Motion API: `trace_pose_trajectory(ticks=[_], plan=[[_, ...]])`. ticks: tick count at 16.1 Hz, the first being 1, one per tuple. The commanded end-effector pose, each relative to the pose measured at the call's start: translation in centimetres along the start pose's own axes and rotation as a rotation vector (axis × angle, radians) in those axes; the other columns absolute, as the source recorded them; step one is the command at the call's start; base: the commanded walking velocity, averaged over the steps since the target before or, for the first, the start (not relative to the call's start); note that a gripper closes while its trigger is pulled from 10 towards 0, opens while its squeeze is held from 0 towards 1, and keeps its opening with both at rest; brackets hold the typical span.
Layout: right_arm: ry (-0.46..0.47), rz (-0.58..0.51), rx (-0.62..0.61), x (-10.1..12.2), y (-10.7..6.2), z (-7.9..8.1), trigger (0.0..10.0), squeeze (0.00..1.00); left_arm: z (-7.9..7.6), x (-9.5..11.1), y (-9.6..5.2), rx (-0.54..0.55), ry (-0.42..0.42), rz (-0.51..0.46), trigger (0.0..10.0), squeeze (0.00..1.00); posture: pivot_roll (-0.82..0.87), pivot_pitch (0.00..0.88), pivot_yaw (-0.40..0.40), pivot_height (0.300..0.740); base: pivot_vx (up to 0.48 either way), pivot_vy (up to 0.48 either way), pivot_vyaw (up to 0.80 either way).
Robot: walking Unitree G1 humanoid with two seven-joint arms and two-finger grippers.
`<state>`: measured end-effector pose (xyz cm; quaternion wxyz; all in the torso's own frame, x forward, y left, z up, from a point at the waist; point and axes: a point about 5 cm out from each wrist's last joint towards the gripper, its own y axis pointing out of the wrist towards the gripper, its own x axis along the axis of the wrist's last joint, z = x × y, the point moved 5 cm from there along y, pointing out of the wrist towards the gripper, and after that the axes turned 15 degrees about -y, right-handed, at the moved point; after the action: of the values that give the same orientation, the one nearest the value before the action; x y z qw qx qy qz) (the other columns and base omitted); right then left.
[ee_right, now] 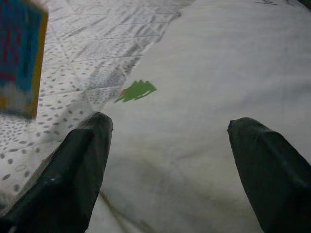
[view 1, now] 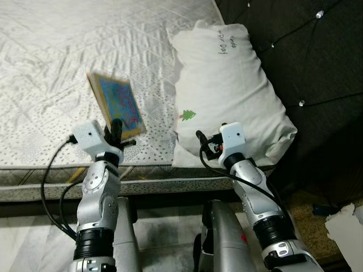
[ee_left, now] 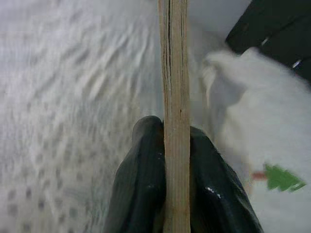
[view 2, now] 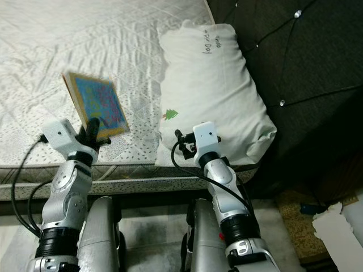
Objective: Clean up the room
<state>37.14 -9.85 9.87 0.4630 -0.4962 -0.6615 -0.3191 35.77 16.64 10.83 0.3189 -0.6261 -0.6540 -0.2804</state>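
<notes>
Far left: bare quilted mattress (view 1: 51, 73) of the bed, with room free for setting things down or lifting them away. Next, raised above that mattress near its front edge, a book with a bright blue picture cover, pinched by its lower edge between the two black fingers of the left claw (view 1: 117, 135); seen edge-on in the left wrist view as a thin pale slab (ee_left: 175, 97) clamped from both sides. Held tilted rather than flat, probably because gripped at one end only and lifted off the bed for carrying elsewhere; slightly blurred, so perhaps in motion. Judged the item being tidied at this step, not yet put away. Further right, a white pillow (view 1: 227, 90) lying along the bed's right side against the dark tufted headboard (view 1: 306, 51), marked with a small green tree (view 1: 188, 115) and some handwriting too small to read. Just before its near end, the right claw (ee_right: 170, 160), fingers spread wide with nothing between them, aimed at the pillow's surface, likely readied to grasp or straighten it. Far right, on the floor, a scrap of white material (view 1: 345, 229), torn-edged, possibly more clutter awaiting pickup.
</notes>
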Motion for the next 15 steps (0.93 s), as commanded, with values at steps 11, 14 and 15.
trace_pose_trajectory(ticks=[11,14,15], plan=[[-0.045,0.030,-0.019,-0.7,-0.7,-1.2,10.0,0.00,-0.5,-3.4,0.3,0.033,-0.190,0.351,10.0,0.00,0.02,0.181,-0.068,0.571,0.000,0.000,0.00],[-0.047,0.032,-0.018,-0.7,-0.7,-1.2,10.0,0.00,0.2,-3.8,0.6,0.032,-0.217,0.422,10.0,0.00,0.02,0.179,-0.068,0.571,0.000,0.000,0.00],[-0.047,0.032,-0.018,-0.7,-0.7,-1.2,10.0,0.00,0.3,-3.8,0.7,0.032,-0.222,0.426,10.0,0.00,0.01,0.178,-0.069,0.571,0.000,0.000,0.00]])
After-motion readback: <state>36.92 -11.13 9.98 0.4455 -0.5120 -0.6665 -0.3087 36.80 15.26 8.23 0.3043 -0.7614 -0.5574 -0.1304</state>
